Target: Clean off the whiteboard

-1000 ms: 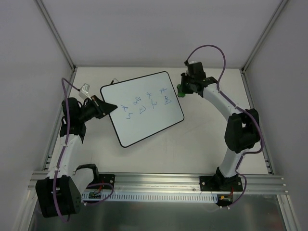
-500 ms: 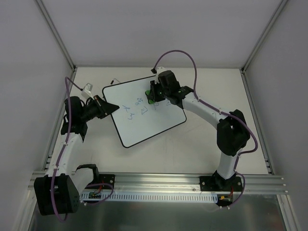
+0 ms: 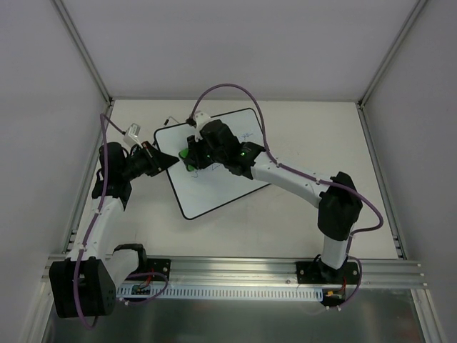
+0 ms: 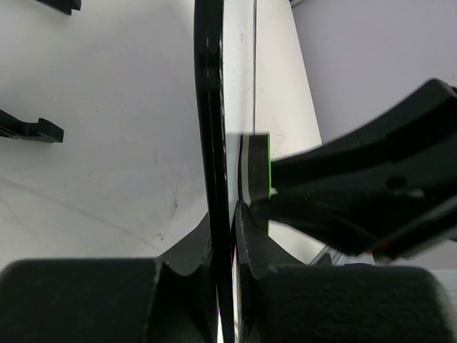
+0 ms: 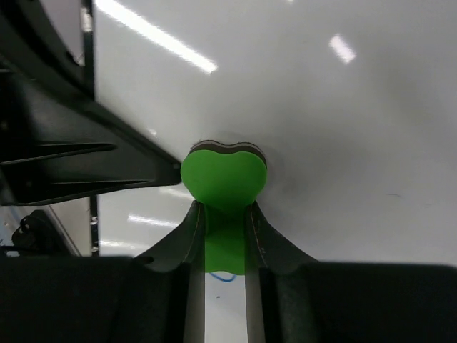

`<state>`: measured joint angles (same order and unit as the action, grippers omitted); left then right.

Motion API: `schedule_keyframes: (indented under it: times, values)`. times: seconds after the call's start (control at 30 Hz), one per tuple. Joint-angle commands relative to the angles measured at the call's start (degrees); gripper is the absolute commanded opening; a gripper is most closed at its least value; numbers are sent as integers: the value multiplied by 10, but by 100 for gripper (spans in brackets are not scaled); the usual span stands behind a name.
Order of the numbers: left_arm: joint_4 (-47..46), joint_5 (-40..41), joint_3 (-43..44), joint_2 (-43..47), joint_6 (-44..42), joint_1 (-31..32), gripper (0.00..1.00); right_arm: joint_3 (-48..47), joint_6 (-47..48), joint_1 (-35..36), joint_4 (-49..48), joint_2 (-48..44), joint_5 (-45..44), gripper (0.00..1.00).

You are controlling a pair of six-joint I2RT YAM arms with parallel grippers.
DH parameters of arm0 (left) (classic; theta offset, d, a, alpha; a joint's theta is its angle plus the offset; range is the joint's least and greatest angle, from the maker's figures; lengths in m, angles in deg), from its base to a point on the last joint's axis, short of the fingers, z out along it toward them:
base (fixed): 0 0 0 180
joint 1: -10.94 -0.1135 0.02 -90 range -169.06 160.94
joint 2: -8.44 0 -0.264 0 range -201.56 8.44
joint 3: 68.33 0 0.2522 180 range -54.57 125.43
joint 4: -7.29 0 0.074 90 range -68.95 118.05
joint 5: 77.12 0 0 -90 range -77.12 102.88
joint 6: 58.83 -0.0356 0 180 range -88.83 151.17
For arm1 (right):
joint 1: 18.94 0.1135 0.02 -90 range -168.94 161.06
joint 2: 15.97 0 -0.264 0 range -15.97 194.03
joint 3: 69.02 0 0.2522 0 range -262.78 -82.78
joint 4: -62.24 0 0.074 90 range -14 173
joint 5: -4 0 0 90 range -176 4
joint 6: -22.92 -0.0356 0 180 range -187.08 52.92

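On pale bench (image 3: 285, 229), tilted whiteboard (image 3: 207, 189): left jaws clamped on its left rim, right jaws clamped on green eraser (image 3: 184, 153), pressed against its face.

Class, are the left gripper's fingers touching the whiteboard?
Touching. The left wrist view shows the fingers pressed on both sides of the whiteboard rim, no gap.

Right arm (image 3: 285, 174) masks the middle of the whiteboard (image 3: 214, 194)
Faint marks (image 3: 247, 135) near the board's far edge are too small to read; the green eraser's (image 5: 223, 175) lower part is hidden inside the right tool (image 5: 224, 213).
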<state>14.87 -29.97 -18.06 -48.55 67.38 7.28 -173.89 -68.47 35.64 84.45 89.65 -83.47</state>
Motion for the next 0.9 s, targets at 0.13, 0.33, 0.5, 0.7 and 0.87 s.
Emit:
schedule_keyframes:
  times: [0.13, 0.33, 0.5, 0.7, 0.87]
  values:
    - [-13, 5, 25, 13, -128, 23, 0, -25, -27, 8, 89, 6, -95, 0]
    - [-9, 8, 29, 15, -132, 23, 0, 67, -62, -63, 87, -37, -139, 0]
    - [-4, 8, 30, 18, -134, 23, 0, 142, -83, -120, 68, -76, -140, 0]
    - [-2, 9, 29, 19, -132, 28, 0, 169, -92, -109, 20, -85, -107, 0]
    - [-2, 15, 27, 21, -127, 34, 0, 136, -109, -43, -15, -66, -75, 0]
